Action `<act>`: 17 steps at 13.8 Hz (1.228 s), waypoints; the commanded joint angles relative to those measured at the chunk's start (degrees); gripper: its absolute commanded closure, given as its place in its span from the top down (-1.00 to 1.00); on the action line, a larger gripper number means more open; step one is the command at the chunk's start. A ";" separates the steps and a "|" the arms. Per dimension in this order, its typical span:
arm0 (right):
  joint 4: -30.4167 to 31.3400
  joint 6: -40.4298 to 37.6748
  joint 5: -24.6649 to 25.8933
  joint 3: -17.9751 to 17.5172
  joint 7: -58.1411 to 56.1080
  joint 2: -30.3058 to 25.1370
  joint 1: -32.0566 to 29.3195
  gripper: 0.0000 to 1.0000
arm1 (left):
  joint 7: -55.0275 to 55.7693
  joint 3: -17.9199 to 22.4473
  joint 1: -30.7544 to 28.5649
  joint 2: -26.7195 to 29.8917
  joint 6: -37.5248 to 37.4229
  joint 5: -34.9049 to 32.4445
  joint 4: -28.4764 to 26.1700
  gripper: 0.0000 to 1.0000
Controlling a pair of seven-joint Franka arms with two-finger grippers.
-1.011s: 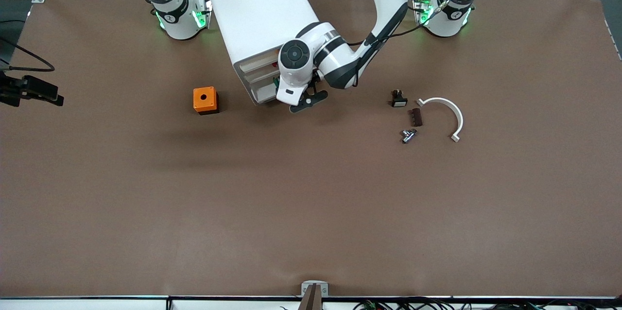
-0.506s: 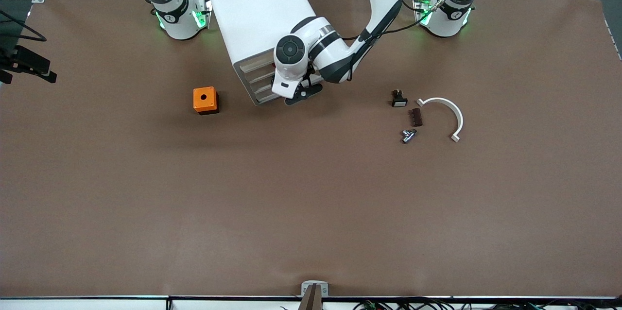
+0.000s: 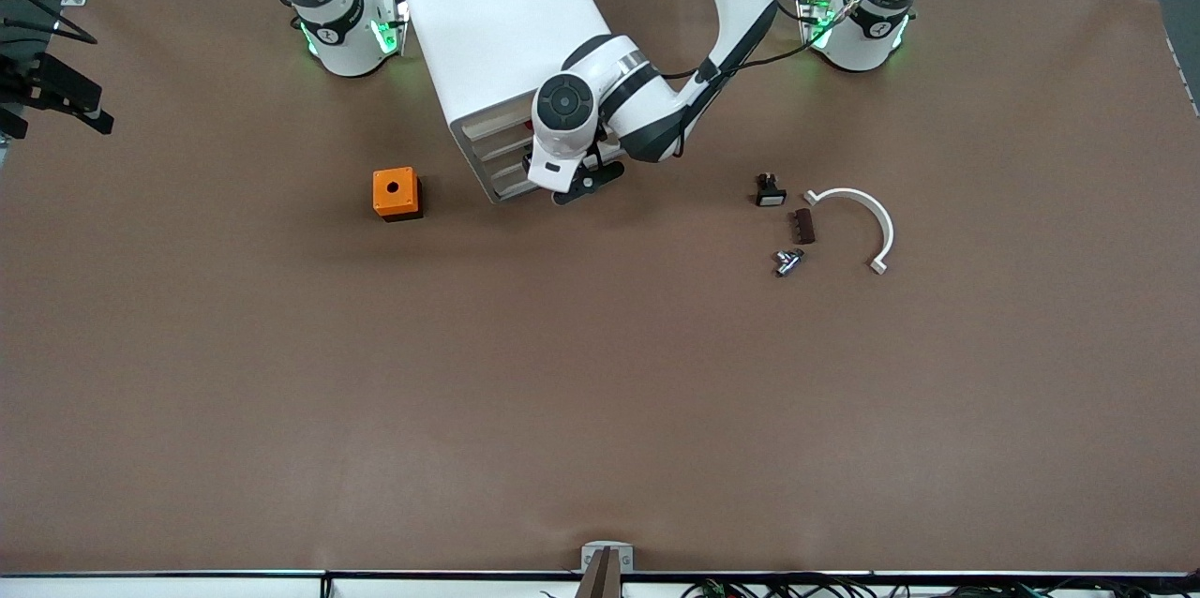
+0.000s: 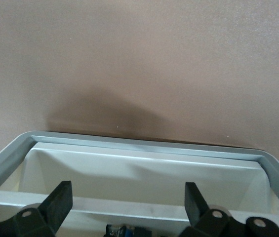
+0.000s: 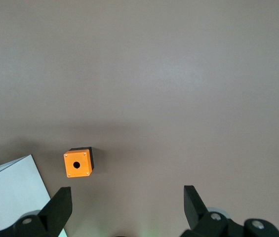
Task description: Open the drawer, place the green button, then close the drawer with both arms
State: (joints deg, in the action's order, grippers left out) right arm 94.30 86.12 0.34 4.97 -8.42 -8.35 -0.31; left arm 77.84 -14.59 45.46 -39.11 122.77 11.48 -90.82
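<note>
Drawer [image 4: 144, 170] work is nearly done: in the left wrist view the cabinet front, its drawers shut, lies under the left gripper [image 4: 127, 200], whose fingers [image 4: 60, 200] stand wide and hold nothing. A small dark-and-blue part, a drawer handle [image 4: 122, 230], shows at that view's edge. In the front view the left gripper [image 3: 581, 186] sits at the cabinet [image 3: 497, 26] front, where the drawers look flush. The step in hand seems to be the end of closing. Next the left gripper backs away from the front. The right gripper [image 5: 127, 202] waits, fingers wide, empty, high above the orange cube [image 5: 77, 163] on the table [image 3: 600, 373].
</note>
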 commanded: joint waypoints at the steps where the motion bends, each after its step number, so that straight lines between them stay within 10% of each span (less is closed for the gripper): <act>1: 2.20 1.16 1.16 -0.67 -1.69 -1.76 -0.92 1.00 | 0.47 0.09 -0.37 0.96 -0.33 2.06 0.11 1.00; 17: 2.91 1.07 0.28 -0.58 1.56 -2.90 -0.92 1.00 | 1.00 0.18 -19.96 5.27 -0.42 -5.94 2.93 1.00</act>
State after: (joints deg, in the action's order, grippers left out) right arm 95.58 86.45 0.76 5.08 -7.25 -9.61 -0.32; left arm 77.94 -13.96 26.53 -35.22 122.92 6.80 -88.03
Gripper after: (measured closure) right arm 0.000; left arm 0.000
